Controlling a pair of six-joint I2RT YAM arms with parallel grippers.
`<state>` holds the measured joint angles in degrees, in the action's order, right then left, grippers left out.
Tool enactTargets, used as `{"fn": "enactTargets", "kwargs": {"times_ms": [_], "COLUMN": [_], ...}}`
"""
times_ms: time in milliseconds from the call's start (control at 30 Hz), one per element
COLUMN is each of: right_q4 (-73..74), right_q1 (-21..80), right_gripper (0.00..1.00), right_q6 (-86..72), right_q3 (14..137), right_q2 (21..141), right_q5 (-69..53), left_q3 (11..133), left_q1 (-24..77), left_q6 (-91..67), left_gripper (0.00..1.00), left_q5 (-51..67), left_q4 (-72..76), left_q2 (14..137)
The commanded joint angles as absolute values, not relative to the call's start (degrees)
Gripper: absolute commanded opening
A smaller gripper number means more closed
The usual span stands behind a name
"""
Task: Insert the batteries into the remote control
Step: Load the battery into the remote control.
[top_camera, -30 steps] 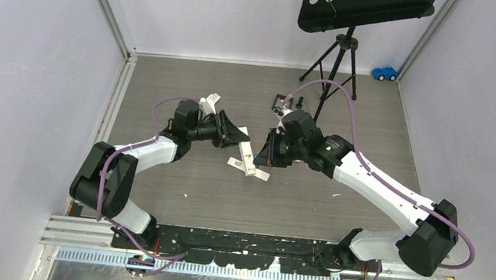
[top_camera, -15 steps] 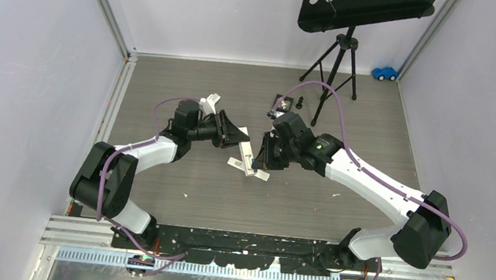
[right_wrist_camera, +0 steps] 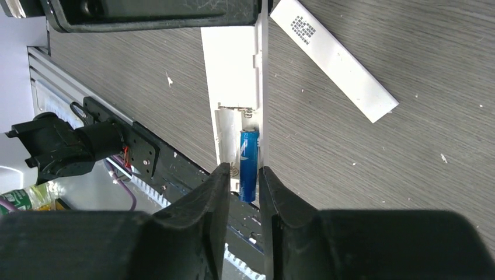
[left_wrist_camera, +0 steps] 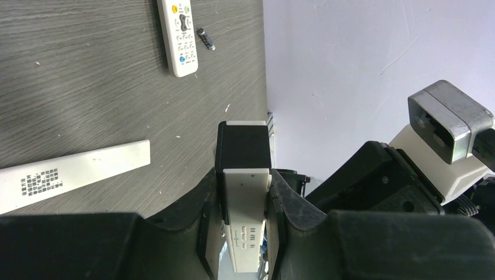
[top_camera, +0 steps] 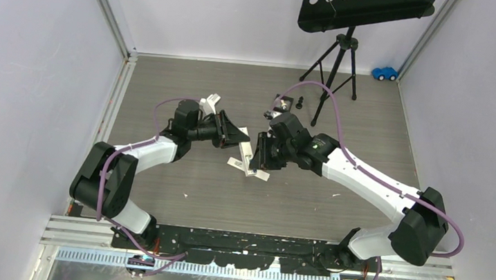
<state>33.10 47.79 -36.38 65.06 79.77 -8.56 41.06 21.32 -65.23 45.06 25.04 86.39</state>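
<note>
My left gripper (top_camera: 237, 137) is shut on a white remote control (left_wrist_camera: 245, 201) and holds it on edge above the table. The right wrist view shows its open battery compartment (right_wrist_camera: 230, 125) with a spring. A blue battery (right_wrist_camera: 249, 163) lies partly in that compartment, between my right gripper's (right_wrist_camera: 242, 175) parted fingers. The right gripper (top_camera: 261, 154) meets the remote (top_camera: 246, 154) at the table's middle. A second white remote (left_wrist_camera: 180, 35) lies on the table with a dark slim battery (left_wrist_camera: 205, 39) beside it.
A printed white strip (right_wrist_camera: 335, 58) lies on the table under the grippers, also in the left wrist view (left_wrist_camera: 70, 175). A black tripod stand (top_camera: 337, 59) and small dark parts (top_camera: 284, 103) stand behind. A blue toy car (top_camera: 384, 73) sits at the back right.
My right arm has moved only slightly, keeping its gripper at the remote held by the left gripper. The left arm has stayed still.
</note>
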Motion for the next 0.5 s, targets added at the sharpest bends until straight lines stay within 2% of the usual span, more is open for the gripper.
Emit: {"fn": "enactTargets", "kwargs": {"times_ms": [0,200,467], "right_q4": [30.7,29.1,23.2], "right_q1": [48.1,48.1,48.1], "right_gripper": [0.35,0.44,0.48], "right_q6": [-37.1,-38.9,-42.6], "right_q3": [66.2,64.9,60.6], "right_q2": [78.4,75.5,68.9], "right_q5": [-6.4,-4.8,-2.1], "left_q3": [42.5,42.7,42.5], "left_q1": [21.4,21.4,21.4], "left_q6": [-66.2,-67.8,-70.7], "left_gripper": [0.00,0.00,0.00], "left_q5": [46.6,46.9,46.4], "left_q4": [27.6,27.7,27.8], "left_q2": [84.7,83.9,82.4]}}
